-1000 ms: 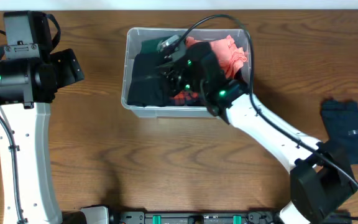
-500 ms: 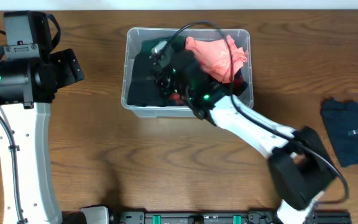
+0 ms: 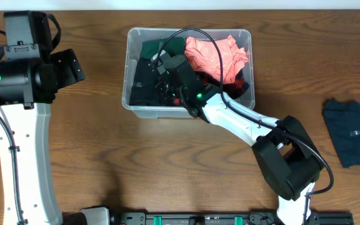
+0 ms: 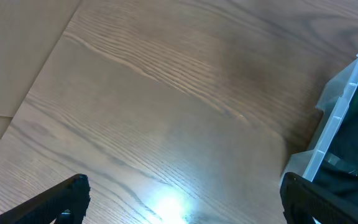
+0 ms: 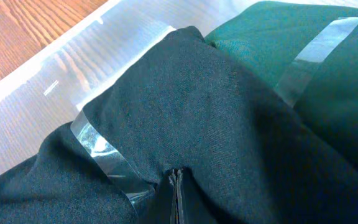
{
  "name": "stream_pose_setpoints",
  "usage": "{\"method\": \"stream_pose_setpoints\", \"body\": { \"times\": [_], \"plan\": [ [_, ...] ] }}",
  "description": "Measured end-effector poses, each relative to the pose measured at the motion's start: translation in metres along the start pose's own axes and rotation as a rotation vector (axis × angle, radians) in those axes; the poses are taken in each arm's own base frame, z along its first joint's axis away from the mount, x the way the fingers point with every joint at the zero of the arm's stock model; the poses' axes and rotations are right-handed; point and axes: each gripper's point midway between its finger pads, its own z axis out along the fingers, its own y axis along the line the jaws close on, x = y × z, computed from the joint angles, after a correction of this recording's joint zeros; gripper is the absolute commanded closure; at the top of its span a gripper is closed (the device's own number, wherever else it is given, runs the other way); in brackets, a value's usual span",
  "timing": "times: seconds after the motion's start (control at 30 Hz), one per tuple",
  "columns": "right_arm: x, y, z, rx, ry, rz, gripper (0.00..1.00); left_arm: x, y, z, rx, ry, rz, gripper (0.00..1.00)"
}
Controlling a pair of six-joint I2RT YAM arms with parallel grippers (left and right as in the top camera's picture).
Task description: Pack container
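The container [image 3: 128, 70] is a clear plastic tub at the back middle of the table, holding a dark cloth [image 3: 142, 87], a green cloth [image 3: 150, 47] and a salmon cloth [image 3: 214, 55]. My right gripper [image 3: 165, 74] is inside the tub. In the right wrist view its fingers [image 5: 176, 186] are shut and pressed tip-first into the dark cloth [image 5: 185, 106], next to the green cloth [image 5: 291, 62] and the tub wall [image 5: 55, 81]. My left gripper [image 4: 185, 199] is open and empty over bare table, left of the tub's corner [image 4: 347, 99].
A dark blue folded cloth [image 3: 350, 132] lies on the table at the far right. The left arm's body [image 3: 24, 75] stands at the left side. The right arm reaches from the front right up into the tub.
The right arm's elbow has swung left and the gripper has moved down inside the tub, onto the dark cloth. More of the salmon cloth shows. The left arm has not moved.
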Motion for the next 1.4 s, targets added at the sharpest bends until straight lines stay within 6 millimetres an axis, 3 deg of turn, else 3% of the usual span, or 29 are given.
{"method": "stream_pose_setpoints", "body": {
  "times": [0.17,0.2,0.27,0.37,0.43,0.57,0.63,0.7,0.83,1.07,1.13,1.23,1.4],
  "plan": [
    [-0.001,0.000,-0.006,0.010,0.053,0.005,0.96,0.000,0.000,0.000,0.000,0.000,0.000,0.02],
    [-0.003,0.000,-0.010,0.013,0.065,0.007,0.87,0.000,0.000,0.000,0.000,0.000,0.000,0.02],
    [-0.007,-0.001,-0.021,0.018,0.085,0.013,0.46,0.000,0.000,0.000,0.000,0.000,0.000,0.02],
    [-0.029,-0.002,-0.048,0.026,0.080,0.018,0.18,0.000,0.000,0.000,0.000,0.000,0.000,0.02],
    [-0.048,-0.011,-0.072,0.053,0.058,0.034,0.05,0.000,0.000,0.000,0.000,0.000,0.000,0.02],
    [-0.088,-0.050,-0.140,0.140,-0.016,0.121,0.01,0.000,0.000,0.000,0.000,0.000,0.000,0.02],
    [-0.093,-0.079,-0.181,0.204,-0.034,0.203,0.01,0.000,0.000,0.000,0.000,0.000,0.000,0.02],
    [-0.089,-0.102,-0.209,0.257,-0.036,0.270,0.01,0.000,0.000,0.000,0.000,-0.001,0.000,0.02],
    [-0.058,-0.145,-0.254,0.368,0.028,0.450,0.03,0.000,0.000,0.000,0.000,0.000,0.000,0.02],
    [0.043,-0.209,-0.319,0.633,0.252,0.909,0.08,0.000,0.000,0.000,0.000,0.000,0.000,0.02],
    [0.062,-0.225,-0.337,0.709,0.264,1.006,0.09,0.000,0.000,0.000,0.000,0.000,0.000,0.02],
    [0.095,-0.248,-0.356,0.798,0.272,1.143,0.09,0.000,0.000,0.000,0.000,0.000,0.000,0.02],
    [0.151,-0.274,-0.371,0.885,0.267,1.307,0.09,0.000,0.000,0.000,0.000,-0.001,0.000,0.02]
  ]
}}
